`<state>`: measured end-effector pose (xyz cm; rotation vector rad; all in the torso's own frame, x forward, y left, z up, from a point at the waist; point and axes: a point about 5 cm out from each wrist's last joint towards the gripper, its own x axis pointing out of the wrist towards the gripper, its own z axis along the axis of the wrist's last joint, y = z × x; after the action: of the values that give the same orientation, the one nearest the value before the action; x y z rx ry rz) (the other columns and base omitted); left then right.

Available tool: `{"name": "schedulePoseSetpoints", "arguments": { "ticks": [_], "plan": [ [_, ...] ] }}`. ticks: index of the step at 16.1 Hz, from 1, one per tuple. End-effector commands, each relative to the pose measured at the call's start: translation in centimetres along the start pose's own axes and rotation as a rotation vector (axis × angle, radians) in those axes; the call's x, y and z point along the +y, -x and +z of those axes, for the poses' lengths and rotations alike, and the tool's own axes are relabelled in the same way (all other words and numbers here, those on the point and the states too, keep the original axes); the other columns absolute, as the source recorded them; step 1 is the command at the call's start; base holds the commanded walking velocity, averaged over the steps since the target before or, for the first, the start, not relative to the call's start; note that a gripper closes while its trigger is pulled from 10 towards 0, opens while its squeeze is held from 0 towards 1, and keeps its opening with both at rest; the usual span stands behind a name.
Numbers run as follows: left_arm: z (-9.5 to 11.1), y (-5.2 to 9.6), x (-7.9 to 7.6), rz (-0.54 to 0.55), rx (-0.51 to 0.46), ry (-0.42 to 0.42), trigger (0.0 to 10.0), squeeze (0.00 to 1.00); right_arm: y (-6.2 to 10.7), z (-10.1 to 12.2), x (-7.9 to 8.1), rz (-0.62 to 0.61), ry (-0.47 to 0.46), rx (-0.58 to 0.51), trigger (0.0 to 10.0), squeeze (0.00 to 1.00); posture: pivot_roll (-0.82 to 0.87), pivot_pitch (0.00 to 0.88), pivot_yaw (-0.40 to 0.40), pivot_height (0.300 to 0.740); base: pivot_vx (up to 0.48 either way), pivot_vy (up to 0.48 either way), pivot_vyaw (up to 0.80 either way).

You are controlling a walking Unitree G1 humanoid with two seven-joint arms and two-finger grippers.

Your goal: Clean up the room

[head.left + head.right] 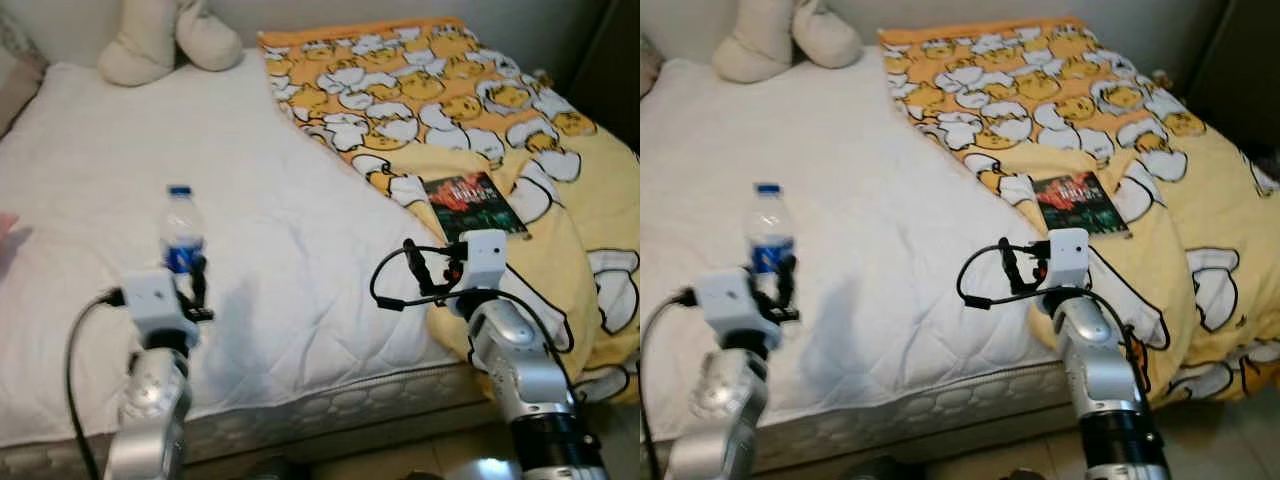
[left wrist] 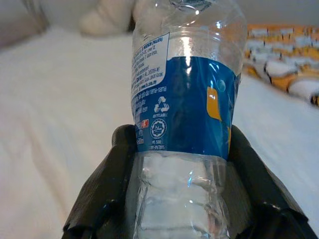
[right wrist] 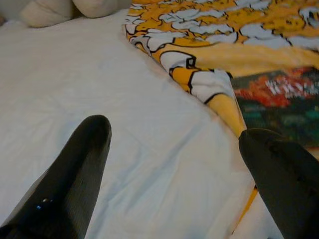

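Between the left gripper (image 2: pixel 182 199) jaws, clenched mid-body: water bottle (image 1: pixel 181 230), light, crushable, slick plastic. Right gripper (image 3: pixel 174 174) released above the bed (image 1: pixel 300 260).

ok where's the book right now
The book lies on the yellow duck blanket at the bed's right side, just beyond the open right claw.

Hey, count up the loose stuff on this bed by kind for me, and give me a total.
Water bottle: 1, the water bottle, held upright in the left claw.
Book: 1, the book lying on the blanket, just ahead of the open right claw.
Blanket: 1, the yellow blanket.
Pillow: 1, the cream pillow at the head of the bed.
Stuffed toy: 1, the cream stuffed toy at the head of the bed.
Total: 5
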<state>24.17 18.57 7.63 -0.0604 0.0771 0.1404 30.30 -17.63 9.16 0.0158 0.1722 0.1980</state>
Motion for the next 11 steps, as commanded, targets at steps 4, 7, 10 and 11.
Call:
{"name": "schedulePoseSetpoints", "arguments": {
  "ticks": [4, 7, 10, 11],
  "plan": [
    [0.2, -0.7, -2.4, -0.041, -0.016, -0.002, 10.0, 0.00, -0.7, 0.3, -0.4, 0.049, 0.076, 0.023, 10.0, 0.00, -0.14, 0.000, 0.022, 0.740, 0.000, 0.000, 0.55],
    [0.7, -0.9, -2.8, -0.074, -0.035, -0.016, 10.0, 0.00, -0.8, 0.0, 0.0, 0.032, 0.045, 0.018, 10.0, 0.00, -0.13, 0.000, 0.038, 0.740, 0.000, 0.000, 0.00],
    [1.2, -1.1, -2.6, -0.072, -0.046, -0.011, 10.0, 0.00, -0.6, -0.6, 0.4, 0.020, 0.027, 0.018, 10.0, 0.00, -0.13, 0.000, 0.069, 0.740, 0.000, -0.146, 0.00],
    [1.2, -1.0, -2.8, -0.082, -0.045, -0.021, 10.0, 0.00, -0.6, -0.8, 0.4, 0.014, 0.022, 0.017, 10.0, 0.00, -0.14, 0.000, 0.076, 0.740, 0.000, 0.000, 0.00]
  ]
}}
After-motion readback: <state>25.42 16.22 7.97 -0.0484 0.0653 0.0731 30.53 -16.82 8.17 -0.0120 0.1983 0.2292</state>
